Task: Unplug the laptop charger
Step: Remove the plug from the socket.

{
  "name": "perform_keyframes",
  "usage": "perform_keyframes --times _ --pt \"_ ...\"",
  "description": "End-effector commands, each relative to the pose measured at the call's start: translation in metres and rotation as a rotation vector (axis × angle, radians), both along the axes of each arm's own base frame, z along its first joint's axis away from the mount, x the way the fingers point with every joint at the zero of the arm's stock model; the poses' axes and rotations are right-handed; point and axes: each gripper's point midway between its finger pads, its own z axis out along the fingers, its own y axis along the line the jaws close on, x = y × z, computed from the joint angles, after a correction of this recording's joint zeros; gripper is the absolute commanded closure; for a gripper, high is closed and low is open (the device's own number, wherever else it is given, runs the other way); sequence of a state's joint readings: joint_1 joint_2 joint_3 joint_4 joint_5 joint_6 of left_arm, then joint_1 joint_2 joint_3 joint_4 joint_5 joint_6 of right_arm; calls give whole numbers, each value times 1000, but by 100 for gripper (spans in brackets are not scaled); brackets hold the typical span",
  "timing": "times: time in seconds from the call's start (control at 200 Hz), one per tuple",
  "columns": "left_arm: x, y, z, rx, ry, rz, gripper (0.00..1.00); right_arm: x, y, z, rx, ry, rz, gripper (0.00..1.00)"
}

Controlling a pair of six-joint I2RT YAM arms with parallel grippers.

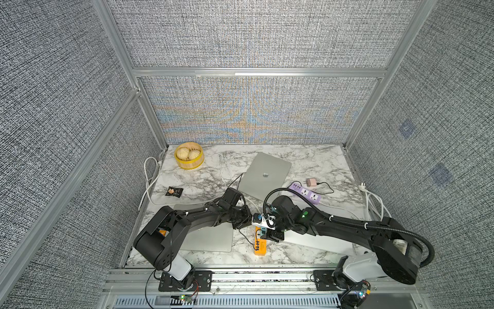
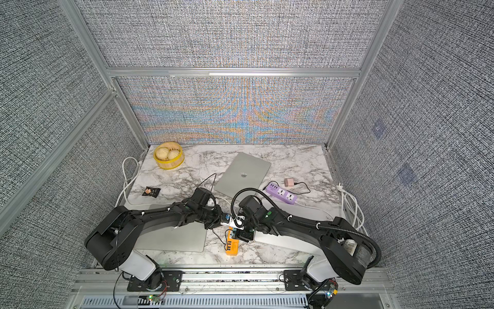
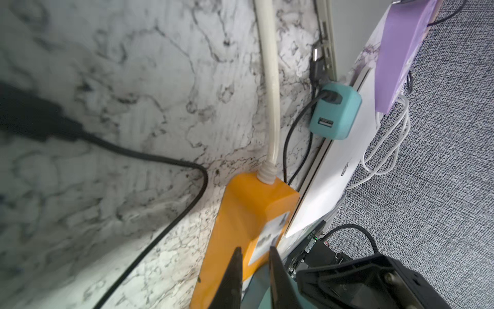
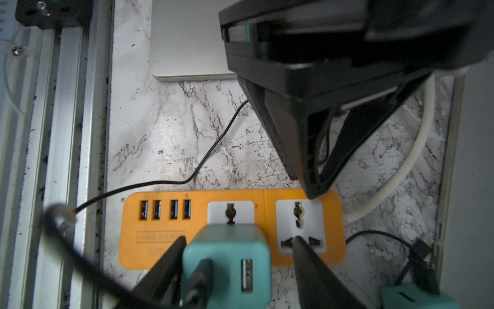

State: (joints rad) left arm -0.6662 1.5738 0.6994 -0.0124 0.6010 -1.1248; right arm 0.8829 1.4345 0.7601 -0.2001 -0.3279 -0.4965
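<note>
Teal charger [image 4: 227, 256] sat plugged into the orange power strip [image 4: 133, 248]: small, rigid, smooth, probably light. The right gripper [image 4: 239, 238] straddled its flat sides, fingers wide, seemingly not yet clamped. The left gripper [image 3: 255, 252], fingers nearly together, pressed the strip's cord end. Best hold: those sides, low.

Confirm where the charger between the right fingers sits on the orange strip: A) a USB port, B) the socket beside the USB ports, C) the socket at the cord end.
B: the teal charger stands in the socket beside the USB ports; the cord-end socket is empty.
</note>
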Motion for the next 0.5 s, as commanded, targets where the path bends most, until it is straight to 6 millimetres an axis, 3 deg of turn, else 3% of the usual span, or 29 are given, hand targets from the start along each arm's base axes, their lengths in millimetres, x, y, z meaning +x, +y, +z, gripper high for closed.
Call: perform_keyframes --times 0.0,0.49 --pt "-3 5 -4 40 -6 -20 79 -2 -1 -1 -10 11 3 36" --pt "-11 1 -22 70 20 -52 79 -2 -1 1 -14 15 11 40"
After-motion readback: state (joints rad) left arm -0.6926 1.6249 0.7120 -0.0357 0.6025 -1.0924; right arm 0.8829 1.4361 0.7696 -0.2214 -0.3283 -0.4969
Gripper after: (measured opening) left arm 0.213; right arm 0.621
